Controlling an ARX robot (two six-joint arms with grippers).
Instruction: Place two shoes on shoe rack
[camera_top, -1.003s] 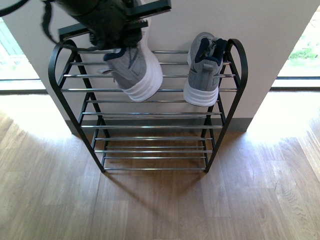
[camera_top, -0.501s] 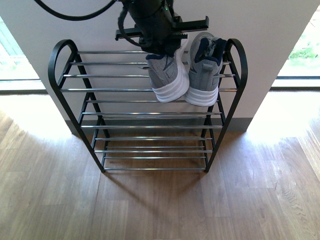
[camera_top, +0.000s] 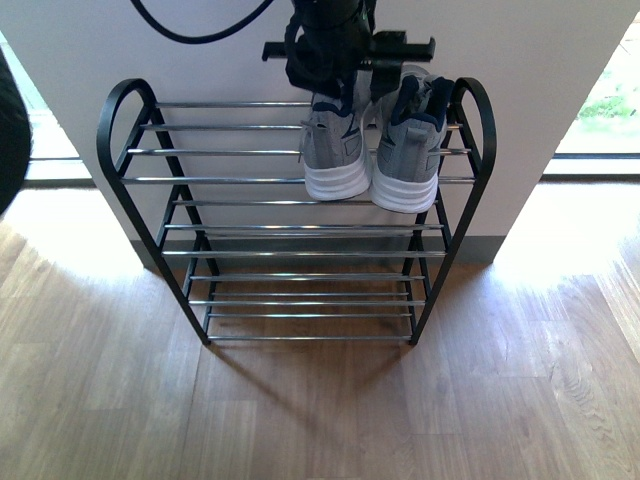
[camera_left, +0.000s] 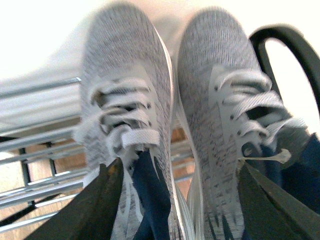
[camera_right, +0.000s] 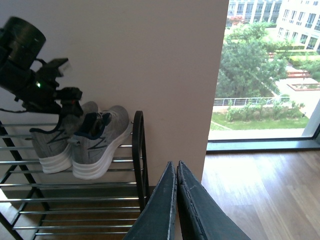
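Two grey knit shoes stand side by side, heels toward me, at the right end of the shoe rack's (camera_top: 120, 120) top shelf: one shoe (camera_top: 335, 150) on the left, the other shoe (camera_top: 408, 155) by the rounded corner. My left gripper (camera_top: 350, 52) hovers just above their collars, open and holding nothing. In the left wrist view the left gripper (camera_left: 178, 169) spans both shoes (camera_left: 125, 95) (camera_left: 220, 95) with its dark fingers (camera_left: 95, 210) spread wide. My right gripper (camera_right: 175, 170) is shut and empty, well to the right of the rack (camera_right: 139, 150), and out of the front view.
The rack stands against a pale wall pillar (camera_top: 540, 60) on a wooden floor (camera_top: 320, 410). Its lower shelves (camera_top: 310, 255) hold nothing. Bright windows flank the pillar (camera_right: 265, 75). A dark blurred shape (camera_top: 10, 130) shows at the front view's left edge.
My left gripper carried the second shoe from the shelf's left half to the right, set it down beside the first, and has opened off it.
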